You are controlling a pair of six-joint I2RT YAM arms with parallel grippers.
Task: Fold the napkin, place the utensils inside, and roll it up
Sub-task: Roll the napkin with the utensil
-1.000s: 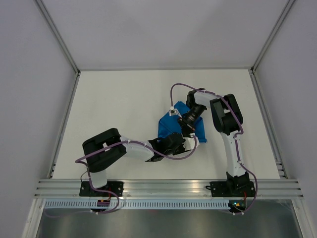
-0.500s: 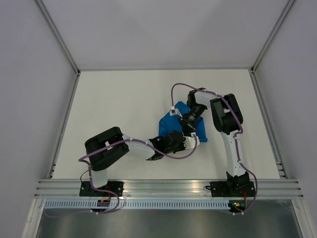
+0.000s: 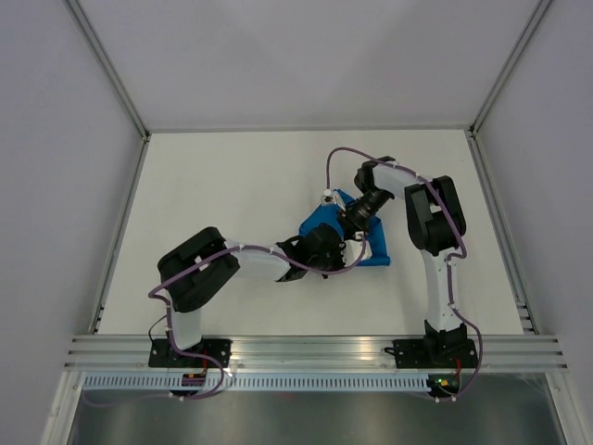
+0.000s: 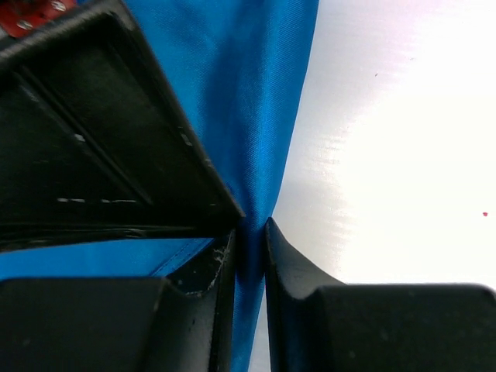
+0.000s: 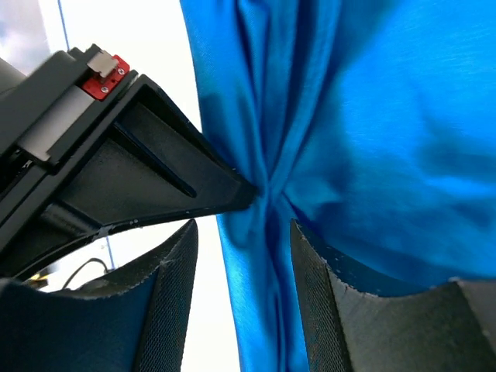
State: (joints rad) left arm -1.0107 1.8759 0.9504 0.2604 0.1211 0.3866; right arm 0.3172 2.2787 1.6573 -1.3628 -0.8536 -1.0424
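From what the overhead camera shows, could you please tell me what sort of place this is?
Most likely a robotics lab test cell: a white table boxed in by plain grey panels, with a left arm and a right arm bolted to an aluminium rail at its near edge.

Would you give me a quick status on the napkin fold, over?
Left gripper shut on napkin. Right gripper open, straddling a bunched fold of it. Not yet rolled. Knife not in view.
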